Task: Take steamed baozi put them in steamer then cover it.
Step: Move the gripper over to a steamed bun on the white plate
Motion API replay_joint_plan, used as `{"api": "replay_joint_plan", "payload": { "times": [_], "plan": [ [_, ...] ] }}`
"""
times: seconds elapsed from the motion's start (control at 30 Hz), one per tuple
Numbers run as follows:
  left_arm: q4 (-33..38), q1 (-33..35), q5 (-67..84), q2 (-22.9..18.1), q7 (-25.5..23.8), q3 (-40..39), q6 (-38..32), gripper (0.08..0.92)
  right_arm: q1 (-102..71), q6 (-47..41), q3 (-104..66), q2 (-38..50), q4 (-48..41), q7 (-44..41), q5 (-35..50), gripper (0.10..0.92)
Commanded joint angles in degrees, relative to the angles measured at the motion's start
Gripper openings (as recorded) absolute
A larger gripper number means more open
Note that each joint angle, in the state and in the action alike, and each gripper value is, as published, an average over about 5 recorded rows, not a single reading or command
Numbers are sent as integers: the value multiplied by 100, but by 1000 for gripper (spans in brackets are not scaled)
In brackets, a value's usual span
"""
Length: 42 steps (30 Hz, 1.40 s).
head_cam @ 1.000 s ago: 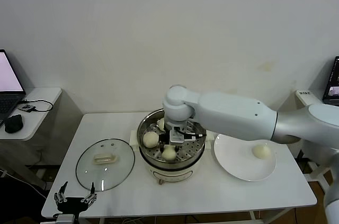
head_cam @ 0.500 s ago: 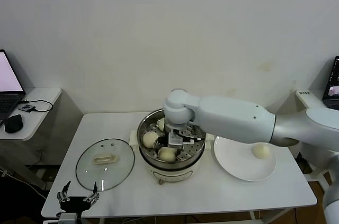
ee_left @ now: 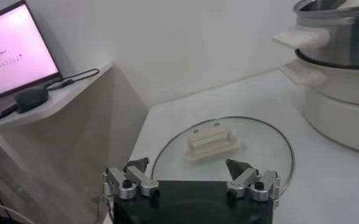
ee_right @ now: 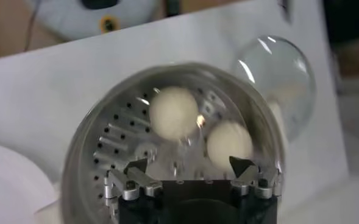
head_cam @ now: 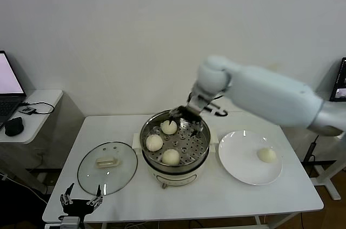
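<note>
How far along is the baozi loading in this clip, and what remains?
Done: three baozi sit on the perforated tray in the steamer. In hand: nothing; the right gripper is open and empty above the steamer's far rim. The left gripper hangs open at the table's near edge. Left: one baozi on the white plate, then the glass cover, lying beside the steamer.

light: bright, even | glare: cover [ee_right: 277, 73] | blur: right wrist view soft | shadows: faint

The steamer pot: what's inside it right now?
Three baozi sit on the perforated tray inside the steamer. Whatever lies beneath the tray is hidden.
</note>
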<state>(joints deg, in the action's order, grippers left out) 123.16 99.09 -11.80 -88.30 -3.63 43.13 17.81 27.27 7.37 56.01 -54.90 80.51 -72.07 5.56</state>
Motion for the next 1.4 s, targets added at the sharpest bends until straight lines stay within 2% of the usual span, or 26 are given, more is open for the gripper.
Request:
{"api": "replay_joint_plan", "payload": {
  "times": [0.03,0.33,0.67,1.03,1.4],
  "plan": [
    [-6,38,9,65,-8,-8,0,823,-119,-2322,-528,1460,-355,-193,683,823],
    [12,73,3,77,-26,-32,7,823,-1251,-2470,-1257,1985,-600,-366,-418,823],
    [-84,112,-19,83,-13,-40,2,823,-2759,-1557,-2033,1585,-1239,-271,-1952,823],
    [-299,79,-20,84,7,7,-12,823,-3272,-1099,-2396,1028,-2230,-61,-2648,823],
    [-446,-37,-33,79,2,-14,-1,823,-3434,-889,-2638,1015,-2549,-6,-2920,823]
  ]
}}
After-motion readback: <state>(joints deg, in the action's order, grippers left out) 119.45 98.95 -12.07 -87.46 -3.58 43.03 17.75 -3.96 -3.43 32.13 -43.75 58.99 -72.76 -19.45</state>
